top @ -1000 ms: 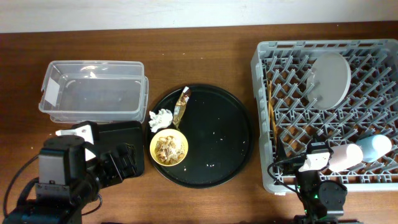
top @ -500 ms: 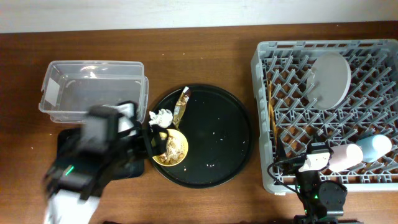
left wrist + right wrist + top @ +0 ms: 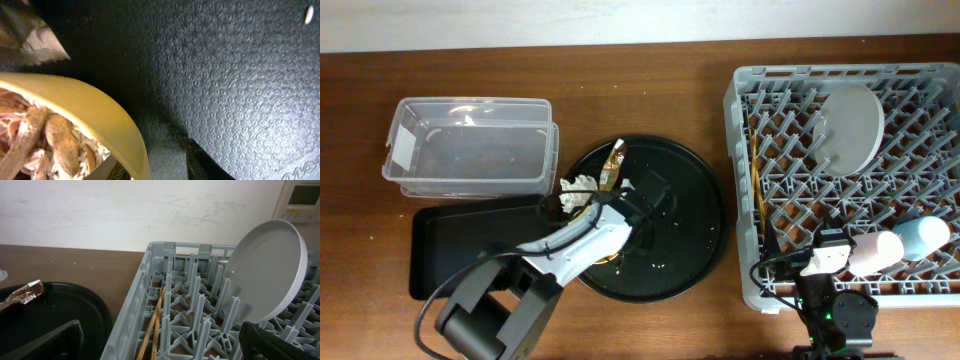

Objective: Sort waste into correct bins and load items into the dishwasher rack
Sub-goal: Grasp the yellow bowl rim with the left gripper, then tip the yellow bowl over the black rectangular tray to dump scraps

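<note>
A second ago the left arm sat folded over the shallow black tray (image 3: 450, 240) at the near-left corner of the tabletop (image 3: 650, 90). That tray now lies uncovered, and the arm stretches out over the round black tray (image 3: 690, 200) at mid-tabletop.

The yellow bowl (image 3: 90, 107), in plain overhead sight before, is now mostly hidden beneath the arm. The left wrist view shows it close up with the food scraps (image 3: 45, 140) inside. The left gripper (image 3: 140, 167) is at the bowl's rim with the rim between the jaws. They are closing but not yet clamped on it.

The tissue (image 3: 578, 185) and snack wrapper (image 3: 612, 165) have stayed on the round tray's left side, next to the clear tub (image 3: 470, 145) near the far-left corner.

Nothing has changed at the right end. The dishwasher rack (image 3: 740, 150) holds the plate (image 3: 850, 125) on edge, the chopsticks (image 3: 757, 180) along its left side, and the pink cup (image 3: 875, 250) and blue cup (image 3: 923, 237) near its near-right corner. The right gripper (image 3: 160, 347) remains at the rack's near edge, jaws wide apart.
</note>
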`<state>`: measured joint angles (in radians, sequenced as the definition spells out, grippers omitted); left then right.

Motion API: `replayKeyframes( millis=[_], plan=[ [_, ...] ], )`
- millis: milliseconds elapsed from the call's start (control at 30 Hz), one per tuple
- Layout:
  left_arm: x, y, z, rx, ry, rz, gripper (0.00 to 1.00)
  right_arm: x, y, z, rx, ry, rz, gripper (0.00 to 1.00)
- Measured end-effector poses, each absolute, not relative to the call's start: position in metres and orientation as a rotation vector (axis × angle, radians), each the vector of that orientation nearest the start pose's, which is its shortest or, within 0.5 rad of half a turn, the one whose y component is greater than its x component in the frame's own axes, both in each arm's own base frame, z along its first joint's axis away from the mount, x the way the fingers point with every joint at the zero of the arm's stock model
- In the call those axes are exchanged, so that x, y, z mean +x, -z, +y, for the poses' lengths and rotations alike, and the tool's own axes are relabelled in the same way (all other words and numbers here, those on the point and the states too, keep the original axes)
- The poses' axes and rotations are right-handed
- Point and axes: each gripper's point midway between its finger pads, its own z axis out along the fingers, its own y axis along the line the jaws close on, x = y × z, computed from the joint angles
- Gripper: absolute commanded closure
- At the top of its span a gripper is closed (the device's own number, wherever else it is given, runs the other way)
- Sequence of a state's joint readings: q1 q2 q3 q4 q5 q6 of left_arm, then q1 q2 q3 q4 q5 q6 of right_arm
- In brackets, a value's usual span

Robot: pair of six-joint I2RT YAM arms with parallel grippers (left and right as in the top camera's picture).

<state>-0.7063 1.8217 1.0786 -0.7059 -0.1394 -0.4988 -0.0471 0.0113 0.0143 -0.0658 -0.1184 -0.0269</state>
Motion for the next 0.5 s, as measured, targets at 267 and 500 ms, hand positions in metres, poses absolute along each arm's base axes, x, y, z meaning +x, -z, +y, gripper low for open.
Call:
replayKeyframes(
  millis=[267, 500],
  plan=[
    [0.277, -0.02, -0.191, 0.31, -0.191, 2.933, 0.87, 0.246, -0.162, 0.009, -0.074, -0.04, 1.632, 0.02],
    [0.248, -0.018, -0.187, 0.445, -0.342, 3.039, 1.0, 0.246, -0.162, 0.009, -0.074, -0.04, 1.632, 0.02]
  ],
)
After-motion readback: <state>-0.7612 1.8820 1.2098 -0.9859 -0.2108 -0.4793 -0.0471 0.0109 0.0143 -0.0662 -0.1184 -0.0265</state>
